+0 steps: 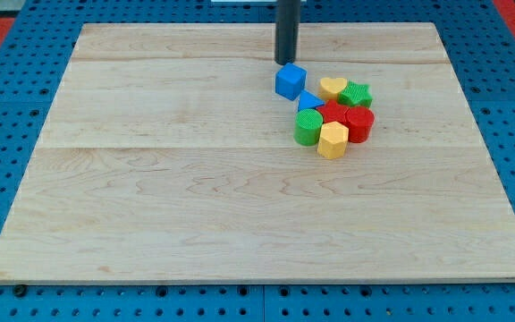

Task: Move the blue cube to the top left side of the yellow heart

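The blue cube (290, 80) lies on the wooden board (195, 197), just left of and slightly above the yellow heart (333, 87). A small gap shows between them. My tip (285, 61) stands right above the cube's top edge, very close to it or touching. The rod rises straight up out of the view's top.
A tight cluster sits right of the cube: a blue triangle (308, 100), a green star (358, 93), a red star (333, 112), a red cylinder (359, 123), a green cylinder (308, 128) and a yellow hexagon (333, 139). A blue pegboard surrounds the board.
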Controlling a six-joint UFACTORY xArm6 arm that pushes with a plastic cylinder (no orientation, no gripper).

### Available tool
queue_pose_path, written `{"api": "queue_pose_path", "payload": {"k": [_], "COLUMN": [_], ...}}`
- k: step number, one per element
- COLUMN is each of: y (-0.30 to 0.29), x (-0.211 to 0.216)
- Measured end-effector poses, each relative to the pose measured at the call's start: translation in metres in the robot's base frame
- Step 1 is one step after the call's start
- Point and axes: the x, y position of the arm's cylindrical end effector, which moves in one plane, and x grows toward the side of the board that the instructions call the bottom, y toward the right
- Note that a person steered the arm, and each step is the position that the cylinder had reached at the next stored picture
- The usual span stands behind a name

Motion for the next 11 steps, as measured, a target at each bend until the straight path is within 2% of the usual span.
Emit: {"api": "queue_pose_path", "payload": {"k": [1,3,5,11], "y": [-0.021,-0.022,-0.019,0.012], "x": [0.004,0.036,0.046,0.048]}}
